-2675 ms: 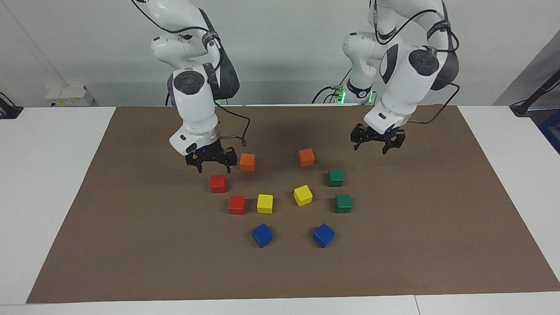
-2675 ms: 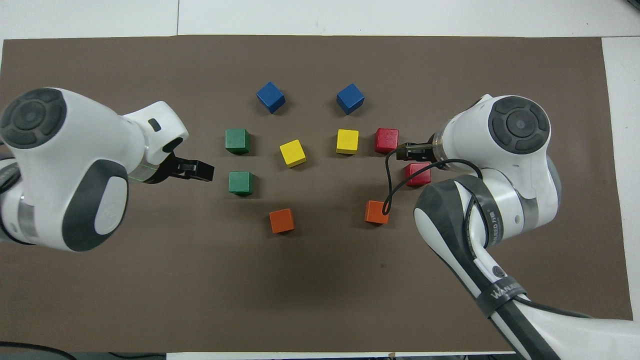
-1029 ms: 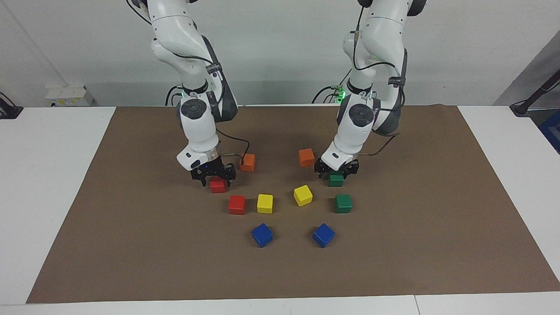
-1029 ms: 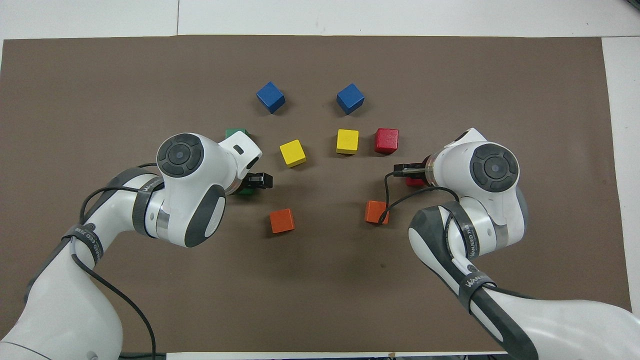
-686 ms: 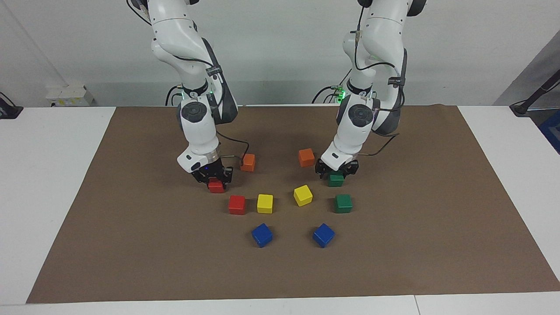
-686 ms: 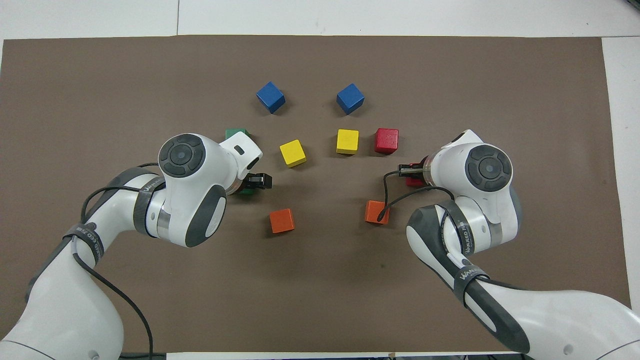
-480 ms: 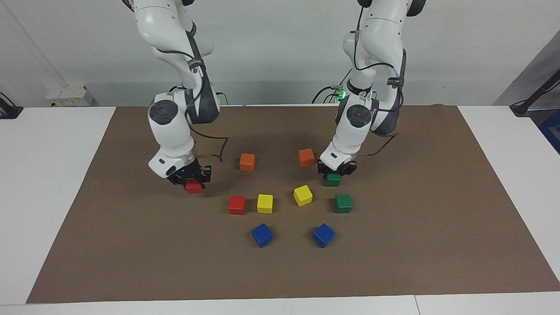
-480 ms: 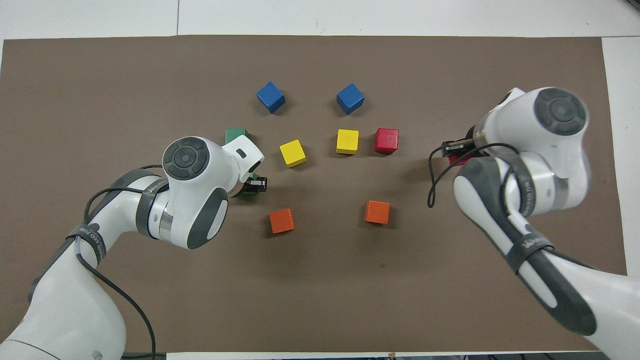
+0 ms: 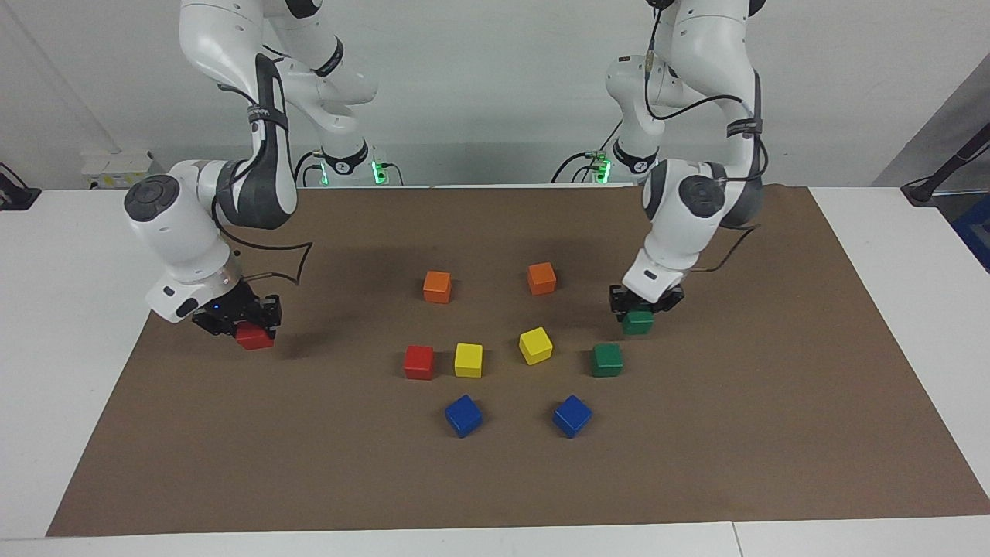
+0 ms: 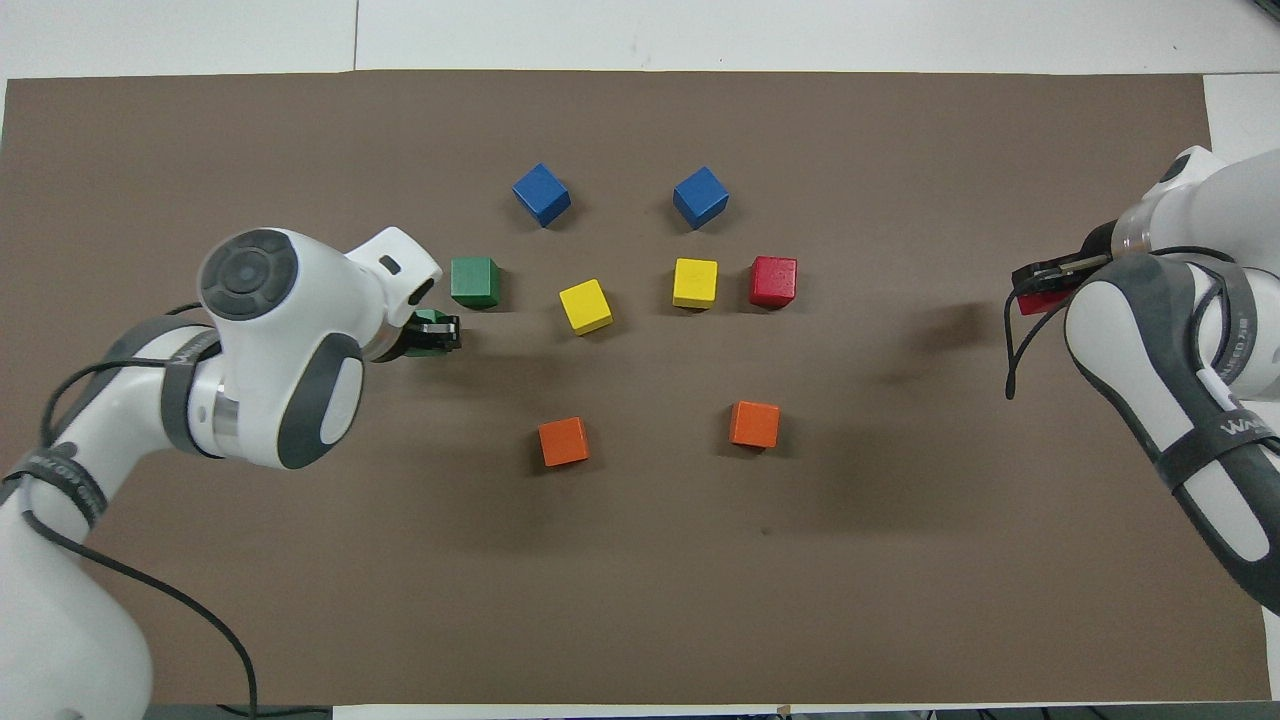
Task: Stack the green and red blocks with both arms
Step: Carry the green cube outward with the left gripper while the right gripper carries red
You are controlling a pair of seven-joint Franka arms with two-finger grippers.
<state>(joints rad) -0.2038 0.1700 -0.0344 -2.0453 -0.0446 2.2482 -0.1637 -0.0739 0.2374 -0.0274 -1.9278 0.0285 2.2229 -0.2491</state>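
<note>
Over brown mat (image 9: 773, 402), both grippers carry cubes.

Robotics lab: twin bench-mounted arms (image 9: 232, 116)

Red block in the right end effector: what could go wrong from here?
1. The right end effector holds the carried red block over the mat's right side, away from the resting red block; a slip could send it down onto the mat.
2. The left end effector carries the green block low beside the resting green block; it may clip it.
</note>
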